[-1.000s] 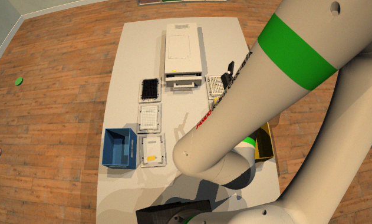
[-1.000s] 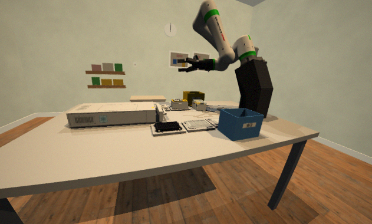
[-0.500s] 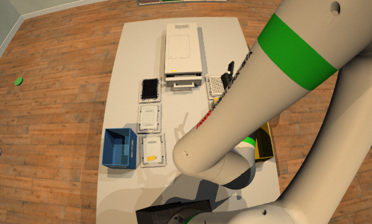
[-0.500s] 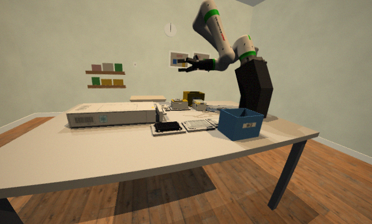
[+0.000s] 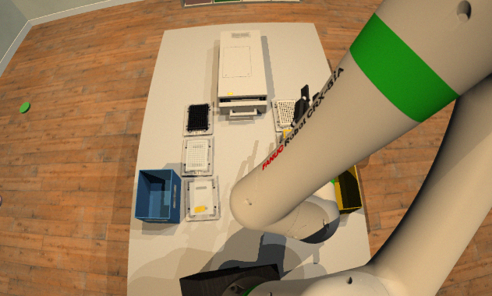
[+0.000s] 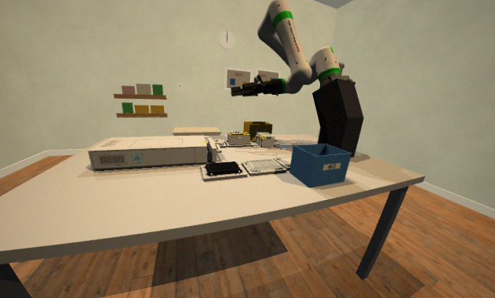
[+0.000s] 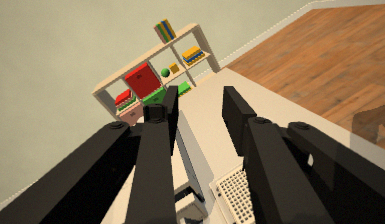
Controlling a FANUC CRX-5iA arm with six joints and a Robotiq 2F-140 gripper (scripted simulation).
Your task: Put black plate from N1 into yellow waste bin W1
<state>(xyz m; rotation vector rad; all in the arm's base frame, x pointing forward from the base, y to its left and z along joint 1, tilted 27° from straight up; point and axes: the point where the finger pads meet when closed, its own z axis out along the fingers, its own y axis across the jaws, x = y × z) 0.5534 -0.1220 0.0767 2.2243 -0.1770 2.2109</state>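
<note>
A wide pale desk point(image 6: 100, 212) fills the middle of the room, with the cream robot arm point(image 6: 296, 51) rising from a dark pedestal point(image 6: 337, 114) at its far right corner and reaching out high over the surface. Along the desk lies a long, flat, off-white machine point(image 5: 242, 66), its drawer end facing the rows of trays. A blue bin point(image 6: 321, 164) stands at the near right edge, upright and open at the top; across the desk, partly hidden behind the arm in the overhead view, a yellow bin point(image 5: 349, 191) stands upright near the opposite edge. Beside the blue bin runs a line of three shallow trays: the one nearest the machine holds the black plate point(image 5: 198, 117), lying flat in its tray, well apart from both the yellow bin and the arm; the next holds a white plate point(image 5: 196, 155). Another white plate point(image 5: 285, 111) sits in a tray on the far side of the machine's drawer end, below the claw point(image 6: 235, 91). The claw hangs in the air high above the desk, its black fingers drawn close together with a narrow gap between them and nothing held.
</note>
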